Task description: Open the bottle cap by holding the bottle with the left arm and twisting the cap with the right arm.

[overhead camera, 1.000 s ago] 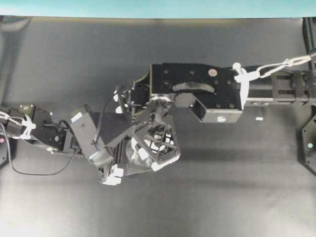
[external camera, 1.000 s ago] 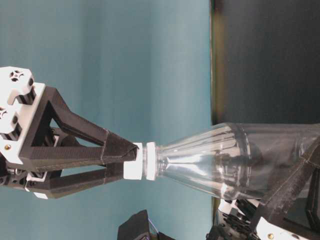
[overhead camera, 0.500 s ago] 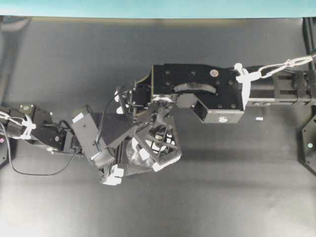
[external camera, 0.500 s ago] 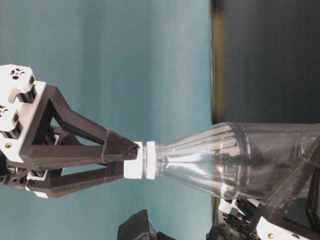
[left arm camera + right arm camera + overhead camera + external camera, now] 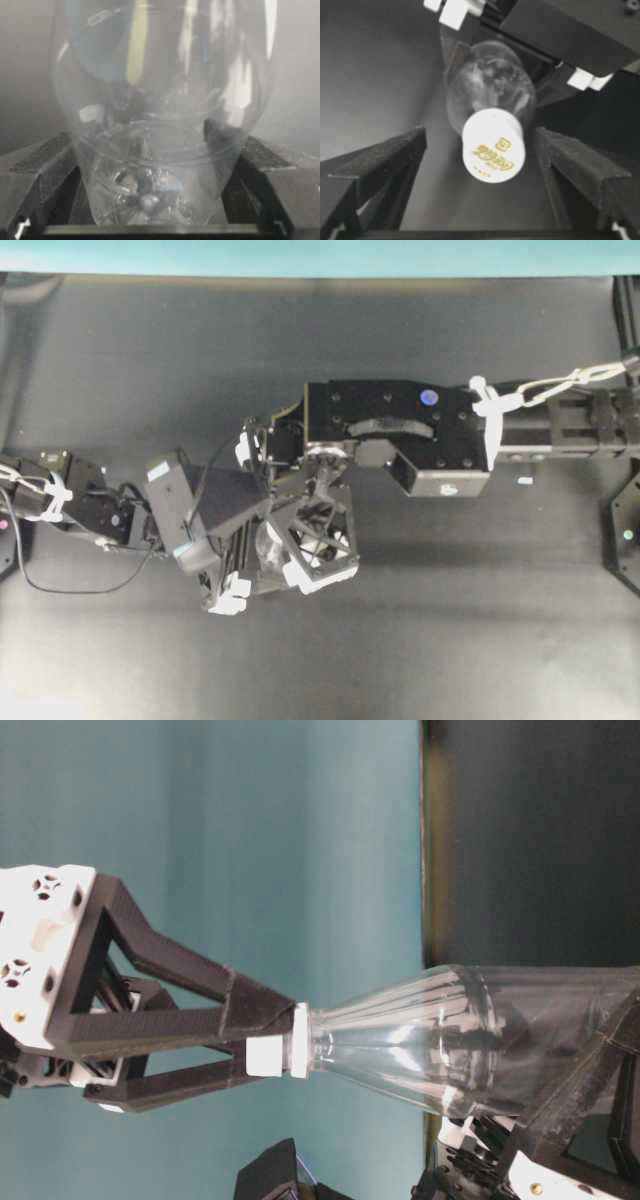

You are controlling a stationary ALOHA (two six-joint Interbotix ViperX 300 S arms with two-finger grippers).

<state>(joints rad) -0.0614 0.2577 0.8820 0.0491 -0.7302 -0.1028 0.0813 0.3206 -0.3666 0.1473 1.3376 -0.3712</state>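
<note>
Seen from overhead, a dark grey table (image 5: 120, 370) carries two black robot arms that meet near its middle. The slim black jointed left arm (image 5: 110, 520) with loose wires reaches in from the left, and its black gripper with white-tipped fingers (image 5: 245, 575) closes around the body of a small clear plastic bottle (image 5: 268, 545), mostly hidden beneath the hardware. The bulky black boxy right arm (image 5: 400, 430) comes in from the right, with its open-lattice black gripper (image 5: 320, 545) directly above the bottle. A tiny white fleck (image 5: 524, 481) lies on the table near the right edge. The table-level view appears turned sideways: the bottle's neck points left, its rounded shoulders widen to the right, and the small round white screw cap (image 5: 268, 1055) sits between the right gripper's two dark lattice fingers (image 5: 250, 1015), which lie along it, one on each side. In the left wrist view, the bottle's clear round body (image 5: 160, 125) fills the picture, pinched between two black finger pads (image 5: 35, 165) at the lower corners. In the right wrist view, the white cap (image 5: 492, 146), printed with gold lettering, faces the camera between two black fingers (image 5: 375, 160); visible gaps remain on both sides, so the jaws stand open around it without contact.
</note>
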